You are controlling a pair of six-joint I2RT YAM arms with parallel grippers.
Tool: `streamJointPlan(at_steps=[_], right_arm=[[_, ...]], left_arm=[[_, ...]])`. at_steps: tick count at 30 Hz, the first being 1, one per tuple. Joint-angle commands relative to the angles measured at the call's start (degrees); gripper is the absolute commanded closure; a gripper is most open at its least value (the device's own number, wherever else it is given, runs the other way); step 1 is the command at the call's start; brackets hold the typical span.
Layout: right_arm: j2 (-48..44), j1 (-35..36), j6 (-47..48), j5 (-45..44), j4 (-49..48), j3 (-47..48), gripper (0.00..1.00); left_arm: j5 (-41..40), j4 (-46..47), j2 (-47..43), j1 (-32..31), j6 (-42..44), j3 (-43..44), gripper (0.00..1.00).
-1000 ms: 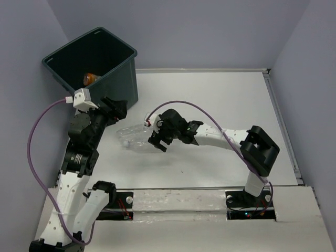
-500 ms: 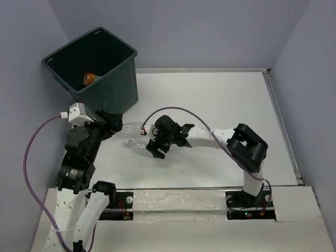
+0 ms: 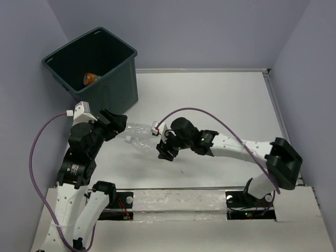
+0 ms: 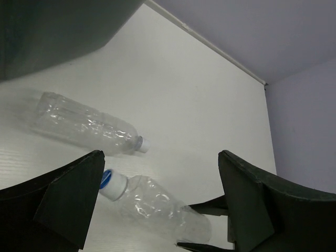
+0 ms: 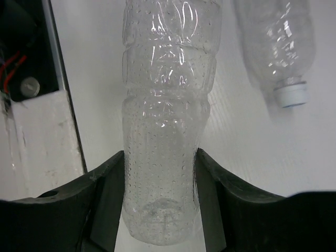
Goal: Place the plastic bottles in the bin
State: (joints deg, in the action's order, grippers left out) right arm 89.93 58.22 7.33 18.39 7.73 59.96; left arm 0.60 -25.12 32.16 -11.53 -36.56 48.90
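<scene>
Since a second ago the right gripper (image 3: 165, 151) has gone from wide to clamped, and that arm's elbow has swung out to the right. On my right wrist feed both fingers (image 5: 105, 205) press the base end of the blue-capped bottle (image 5: 165, 131), which is held up off the table (image 3: 220, 105), cap toward the left arm. The white-capped bottle (image 3: 139, 127) lies just beyond it, roughly parallel, and the two look apart. The left gripper (image 4: 161, 178) hangs over both with its jaws spread fully apart, holding nothing; it has drawn back a little from the bin (image 3: 126, 58). The bin sits at the far left corner with an orange bottle (image 3: 89, 79) inside.
</scene>
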Motion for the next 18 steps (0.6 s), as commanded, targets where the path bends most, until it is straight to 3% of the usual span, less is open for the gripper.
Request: streamJointPlan(at_steps=[1, 8, 13, 18], right_arm=[[-11.6, 0.5, -4.3, -4.6, -10.3, -2.7, 0.58], [-16.8, 0.5, -10.1, -13.1, -14.6, -3.8, 0.59], [-16.2, 0.5, -12.4, -9.1, -17.2, -3.3, 0.6], [-15.8, 0.5, -15.6, -5.0, -23.0, -4.2, 0.6]], left_arm=[[11.0, 2.5, 1.9, -0.2, -1.9, 2.2, 0.01], [17.1, 5.9, 2.9, -0.2, -2.5, -0.3, 0.01], [22.8, 15.9, 3.9, -0.8, -6.7, -5.1, 0.01], [20.3, 22.7, 6.2, -4.4, -9.8, -7.4, 0.05]])
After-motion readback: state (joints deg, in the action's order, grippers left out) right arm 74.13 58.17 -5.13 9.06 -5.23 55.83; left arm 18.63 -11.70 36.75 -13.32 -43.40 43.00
